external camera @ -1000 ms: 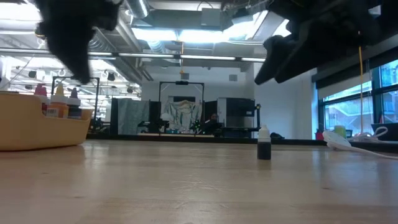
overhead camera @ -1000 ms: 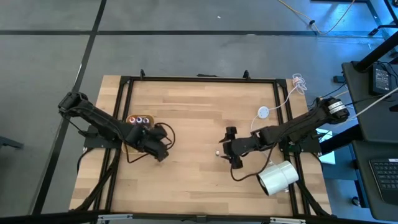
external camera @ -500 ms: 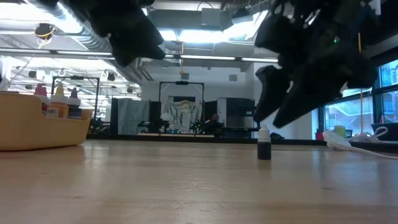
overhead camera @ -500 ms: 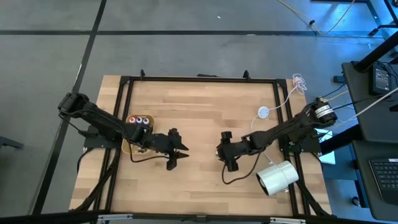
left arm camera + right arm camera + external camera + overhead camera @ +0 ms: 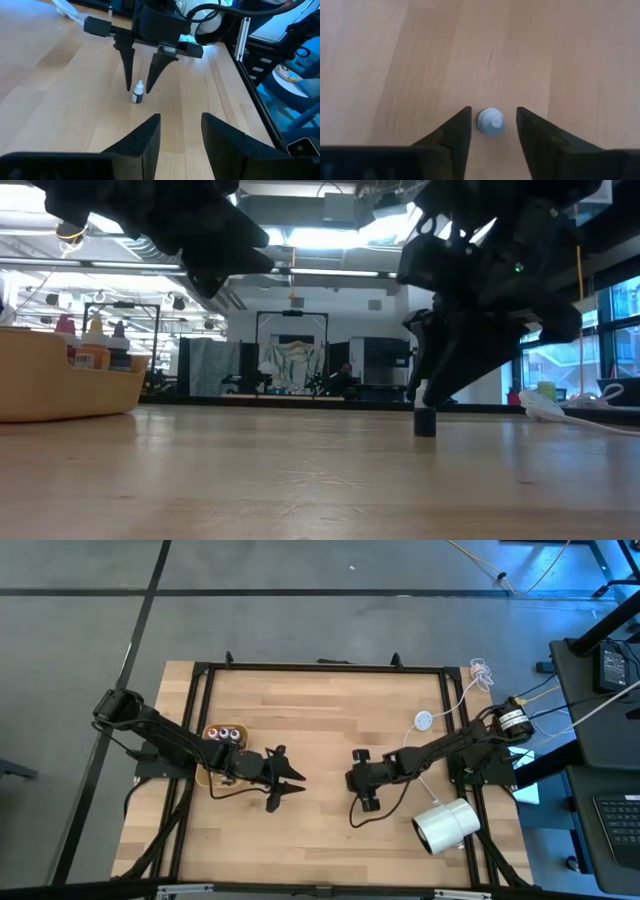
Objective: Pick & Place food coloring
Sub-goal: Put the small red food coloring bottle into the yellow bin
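One food coloring bottle (image 5: 137,95), dark with a white cap (image 5: 491,121), stands upright on the wooden table right of centre (image 5: 425,420). My right gripper (image 5: 493,108) points down over it, with one finger on either side of the cap and a narrow gap showing on each side. It is open. Left of centre, my left gripper (image 5: 295,783) hovers above the table, open and with nothing between its fingers, facing the bottle. Several more food coloring bottles (image 5: 95,345) stand in the tan tray (image 5: 60,390) at the table's left.
A large white cylinder (image 5: 447,825) lies at the near right edge. A white puck on a cable (image 5: 424,721) rests at the far right. A black frame (image 5: 320,667) borders the table. Bare wood lies between the tray and the bottle.
My right gripper has come almost straight down around the standing bottle, and its fingers have drawn closer together. My left gripper has swung from over the tray toward the table's centre, then held still. The bottle has not moved.
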`<state>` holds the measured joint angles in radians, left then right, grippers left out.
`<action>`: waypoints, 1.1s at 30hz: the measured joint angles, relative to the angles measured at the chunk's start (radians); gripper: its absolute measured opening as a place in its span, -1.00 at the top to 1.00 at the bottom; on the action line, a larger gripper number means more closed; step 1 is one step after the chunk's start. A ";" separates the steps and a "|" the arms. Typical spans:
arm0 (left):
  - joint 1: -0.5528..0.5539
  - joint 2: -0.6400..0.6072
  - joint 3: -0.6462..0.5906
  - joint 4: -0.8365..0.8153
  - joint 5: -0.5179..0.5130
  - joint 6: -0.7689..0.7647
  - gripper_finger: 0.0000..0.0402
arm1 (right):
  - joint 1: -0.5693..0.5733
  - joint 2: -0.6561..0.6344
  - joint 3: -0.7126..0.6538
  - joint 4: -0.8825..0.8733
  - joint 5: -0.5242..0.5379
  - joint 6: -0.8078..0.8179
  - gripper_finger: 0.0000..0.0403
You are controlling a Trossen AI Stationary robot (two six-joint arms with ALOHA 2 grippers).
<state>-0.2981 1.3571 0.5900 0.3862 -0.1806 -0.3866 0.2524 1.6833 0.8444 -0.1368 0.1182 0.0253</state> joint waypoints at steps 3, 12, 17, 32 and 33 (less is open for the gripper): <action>0.000 0.000 0.000 -0.001 0.000 0.000 0.33 | -0.015 0.000 0.000 -0.001 -0.029 -0.003 0.39; 0.000 0.000 0.000 -0.001 0.000 0.006 0.31 | -0.016 -0.015 0.000 0.003 0.016 -0.053 0.72; -0.001 0.000 0.000 0.000 0.000 0.006 0.32 | -0.007 -0.131 -0.001 0.063 0.096 -0.097 0.72; -0.001 0.001 0.000 0.032 -0.189 -0.045 0.33 | 0.009 -0.285 -0.185 0.804 0.047 -0.296 0.72; 0.000 0.001 0.000 0.058 -0.201 -0.043 0.34 | 0.009 -0.285 -0.185 0.809 0.037 -0.296 0.71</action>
<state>-0.2979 1.3579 0.5896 0.4441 -0.3821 -0.4294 0.2619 1.3985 0.6590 0.6722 0.1547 -0.2707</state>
